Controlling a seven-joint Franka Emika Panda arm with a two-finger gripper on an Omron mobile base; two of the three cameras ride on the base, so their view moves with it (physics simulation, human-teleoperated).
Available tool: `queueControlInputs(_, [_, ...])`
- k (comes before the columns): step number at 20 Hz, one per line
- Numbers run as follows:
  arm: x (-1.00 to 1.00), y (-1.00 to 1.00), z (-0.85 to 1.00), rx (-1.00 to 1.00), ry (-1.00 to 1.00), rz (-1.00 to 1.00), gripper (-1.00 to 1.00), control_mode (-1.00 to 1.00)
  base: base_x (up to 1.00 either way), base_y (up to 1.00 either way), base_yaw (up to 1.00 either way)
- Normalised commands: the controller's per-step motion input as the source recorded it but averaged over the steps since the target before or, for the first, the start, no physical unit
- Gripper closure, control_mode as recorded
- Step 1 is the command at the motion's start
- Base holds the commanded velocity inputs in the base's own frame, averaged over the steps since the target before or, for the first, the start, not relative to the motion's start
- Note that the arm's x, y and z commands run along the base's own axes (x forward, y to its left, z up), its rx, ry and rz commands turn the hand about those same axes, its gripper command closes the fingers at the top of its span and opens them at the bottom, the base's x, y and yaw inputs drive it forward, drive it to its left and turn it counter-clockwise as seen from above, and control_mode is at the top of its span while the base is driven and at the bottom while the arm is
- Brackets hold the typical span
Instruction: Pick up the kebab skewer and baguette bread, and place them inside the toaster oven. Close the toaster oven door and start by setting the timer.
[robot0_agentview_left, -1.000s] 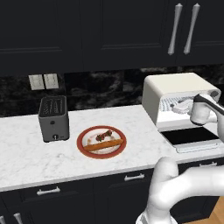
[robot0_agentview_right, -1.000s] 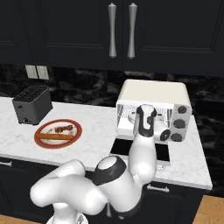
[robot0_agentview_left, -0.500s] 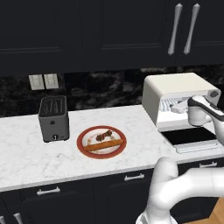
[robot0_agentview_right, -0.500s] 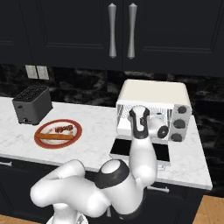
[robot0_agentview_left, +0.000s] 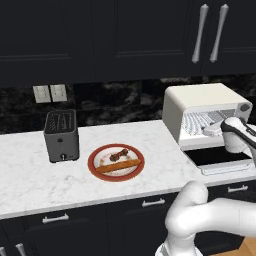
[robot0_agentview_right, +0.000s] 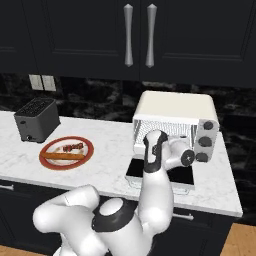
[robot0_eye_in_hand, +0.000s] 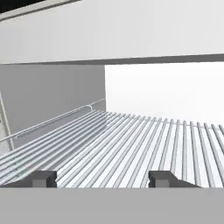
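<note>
I count one oven (robot0_agentview_left: 200, 102) at the right of the counter (robot0_agentview_left: 30, 180), its door (robot0_agentview_left: 220, 159) dropped flat in front. My gripper (robot0_eye_in_hand: 101, 178) sits at the oven mouth, just above the wire rack (robot0_eye_in_hand: 144, 144) — two fingertips (robot0_eye_in_hand: 41, 178) visible, set apart with nothing between them. One red-rimmed plate (robot0_agentview_left: 94, 170) lies well to the left of the oven, beside one dark slot toaster (robot0_agentview_left: 61, 135). On the plate I see one baguette (robot0_agentview_left: 117, 165) and one skewer (robot0_agentview_left: 119, 154), side by side — neither touched. Three knobs (robot0_agentview_right: 206, 141) run down the oven's right side. Two wall outlets (robot0_agentview_left: 50, 93) sit behind the toaster, and two handles (robot0_agentview_right: 138, 35) hang on the upper cabinets.
</note>
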Motion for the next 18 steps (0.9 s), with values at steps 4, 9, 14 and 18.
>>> queueControlInputs(4, [-1.0, -0.31, -0.68, 0.0, 0.08, -0.04, -1.0, -1.0, 0.0, 0.0, 0.0])
queueControlInputs(9, [-0.99, -0.36, -0.49, 0.0, 0.13, -0.04, -1.0, -1.0, 0.0, 0.0, 0.0])
queueControlInputs(14, [-0.98, -0.37, 0.49, 0.02, 0.05, 0.0, -1.0, -1.0, 0.0, 0.0, 0.0])
queueControlInputs(18, [-0.88, 0.01, 1.0, 0.08, 0.13, 0.0, -1.0, -1.0, 0.0, 0.0, 0.0])
